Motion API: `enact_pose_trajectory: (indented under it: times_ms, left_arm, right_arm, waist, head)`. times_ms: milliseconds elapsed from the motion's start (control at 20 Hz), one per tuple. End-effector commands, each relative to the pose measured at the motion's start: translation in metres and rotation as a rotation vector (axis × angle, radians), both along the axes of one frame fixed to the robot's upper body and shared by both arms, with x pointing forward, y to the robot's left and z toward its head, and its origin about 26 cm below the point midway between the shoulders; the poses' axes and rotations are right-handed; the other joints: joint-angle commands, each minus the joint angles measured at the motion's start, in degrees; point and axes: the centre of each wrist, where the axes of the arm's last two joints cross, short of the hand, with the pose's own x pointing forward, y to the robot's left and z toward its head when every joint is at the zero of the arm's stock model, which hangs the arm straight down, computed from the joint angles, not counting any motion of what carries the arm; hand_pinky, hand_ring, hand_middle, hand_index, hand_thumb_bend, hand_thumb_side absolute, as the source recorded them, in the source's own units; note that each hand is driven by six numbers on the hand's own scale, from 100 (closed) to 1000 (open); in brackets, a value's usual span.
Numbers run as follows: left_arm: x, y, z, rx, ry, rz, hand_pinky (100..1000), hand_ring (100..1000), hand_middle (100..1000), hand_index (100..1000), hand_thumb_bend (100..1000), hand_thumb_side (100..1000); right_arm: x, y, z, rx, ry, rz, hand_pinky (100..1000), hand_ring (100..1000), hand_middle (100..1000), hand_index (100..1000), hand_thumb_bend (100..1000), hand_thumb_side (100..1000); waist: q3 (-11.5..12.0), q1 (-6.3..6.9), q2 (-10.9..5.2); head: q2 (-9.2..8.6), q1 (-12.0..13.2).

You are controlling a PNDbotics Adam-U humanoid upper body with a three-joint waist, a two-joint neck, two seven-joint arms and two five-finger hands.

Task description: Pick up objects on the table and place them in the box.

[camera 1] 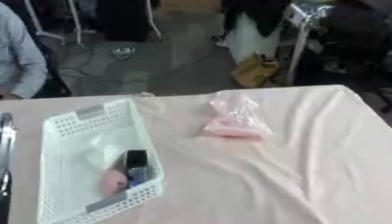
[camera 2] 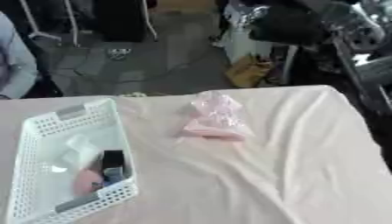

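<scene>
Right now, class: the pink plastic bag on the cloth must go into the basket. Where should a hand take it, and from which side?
Probably take the pink plastic bag at its crumpled upper part, coming down from above: that end stands up loosely, while the lower end lies flat and full on the tablecloth. The white basket sits to its left.

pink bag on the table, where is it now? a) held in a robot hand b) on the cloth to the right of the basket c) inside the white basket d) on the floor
b: the pink bag lies on the tablecloth, apart from the white basket to its left, with no hand on it.
</scene>
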Motion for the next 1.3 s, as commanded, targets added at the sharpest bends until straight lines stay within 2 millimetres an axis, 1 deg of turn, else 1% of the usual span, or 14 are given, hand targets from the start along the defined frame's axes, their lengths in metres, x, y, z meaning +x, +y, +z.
enact_pose_trajectory:
  times_ms: [50, 150, 200, 250, 300, 350, 500, 650, 700, 750, 800, 850, 1000, 1300]
  left_arm:
    - [-0.003, -0.003, 0.009, 0.005, -0.036, -0.017, 837, 932, 818, 896, 100, 857]
    - [-0.003, -0.004, 0.009, 0.003, -0.038, -0.021, 837, 932, 817, 896, 100, 856]
    - [-0.003, -0.004, 0.009, 0.002, -0.038, -0.023, 837, 932, 817, 896, 100, 856]
    - [-0.003, -0.004, 0.009, 0.001, -0.038, -0.025, 837, 932, 817, 895, 100, 855]
    - [-0.003, -0.005, 0.009, 0.0, -0.038, -0.026, 837, 932, 817, 895, 100, 855]
    - [-0.003, -0.005, 0.01, -0.002, -0.039, -0.029, 837, 932, 817, 895, 100, 853]
    - [-0.003, -0.007, 0.01, -0.006, -0.04, -0.035, 837, 932, 817, 895, 100, 852]
    - [-0.003, -0.008, 0.01, -0.011, -0.04, -0.039, 837, 932, 817, 893, 100, 851]
    - [-0.003, -0.008, 0.01, -0.012, -0.039, -0.041, 837, 932, 817, 893, 100, 851]
    - [-0.003, -0.008, 0.01, -0.013, -0.038, -0.043, 838, 932, 817, 892, 100, 851]
    - [-0.003, -0.009, 0.01, -0.014, -0.037, -0.045, 838, 932, 817, 892, 100, 851]
    - [-0.003, -0.009, 0.01, -0.015, -0.036, -0.047, 838, 932, 816, 890, 100, 851]
    - [-0.003, -0.01, 0.01, -0.019, -0.034, -0.051, 838, 932, 816, 890, 100, 851]
    - [-0.003, -0.011, 0.009, -0.021, -0.028, -0.055, 838, 932, 816, 888, 100, 851]
  right_arm:
    - [0.028, -0.003, -0.005, -0.144, 0.093, -0.052, 951, 1000, 1000, 1000, 439, 914]
    - [0.046, -0.005, -0.013, -0.213, 0.155, -0.081, 959, 1000, 999, 1000, 480, 865]
    - [0.053, -0.006, -0.016, -0.234, 0.174, -0.093, 959, 1000, 999, 1000, 480, 865]
    - [0.059, -0.006, -0.02, -0.262, 0.191, -0.113, 971, 1000, 1000, 1000, 494, 816]
    - [0.065, -0.006, -0.024, -0.285, 0.201, -0.13, 971, 1000, 1000, 1000, 494, 816]
    - [0.071, -0.004, -0.031, -0.317, 0.222, -0.156, 982, 1000, 1000, 1000, 501, 763]
    - [0.088, 0.005, -0.051, -0.384, 0.254, -0.219, 985, 1000, 1000, 1000, 491, 774]
    - [0.101, 0.013, -0.071, -0.432, 0.28, -0.277, 1000, 1000, 1000, 1000, 532, 711]
    - [0.105, 0.015, -0.079, -0.443, 0.297, -0.296, 1000, 1000, 1000, 1000, 532, 711]
    - [0.109, 0.017, -0.086, -0.444, 0.312, -0.315, 1000, 1000, 1000, 1000, 588, 686]
    - [0.112, 0.02, -0.093, -0.441, 0.324, -0.338, 1000, 1000, 1000, 1000, 588, 686]
    - [0.115, 0.023, -0.098, -0.431, 0.327, -0.36, 1000, 1000, 1000, 1000, 581, 766]
    - [0.12, 0.034, -0.12, -0.374, 0.299, -0.42, 1000, 1000, 1000, 1000, 568, 791]
    - [0.124, 0.05, -0.174, -0.44, 0.331, -0.501, 1000, 1000, 1000, 1000, 609, 696]
  waist:
    - [0.3, -0.9, -1.24]
    - [0.5, -0.88, -1.11]
    - [0.6, -0.86, -1.06]
    - [0.7, -0.84, -0.98]
    - [0.7, -0.82, -0.94]
    - [0.8, -0.78, -0.91]
    - [1.1, -0.54, -0.87]
    - [1.4, -0.24, -0.87]
    - [1.4, -0.16, -0.88]
    - [1.4, -0.06, -0.9]
    - [1.5, 0.03, -0.93]
    - [1.5, 0.13, -0.98]
    - [1.6, 0.41, -1.12]
    - [1.4, 1.09, -1.52]
  head:
    - [-0.04, -1.1]
    - [-0.29, -1.4]
    - [-0.42, -1.5]
    - [-0.61, -1.5]
    - [-0.72, -1.6]
    - [-0.79, -1.8]
    - [-1.06, -2.4]
    - [-1.28, -3.3]
    - [-1.33, -3.5]
    - [-1.4, -3.8]
    - [-1.45, -4.1]
    - [-1.58, -4.5]
    - [-2.09, -5.1]
    - [-2.71, -4.9]
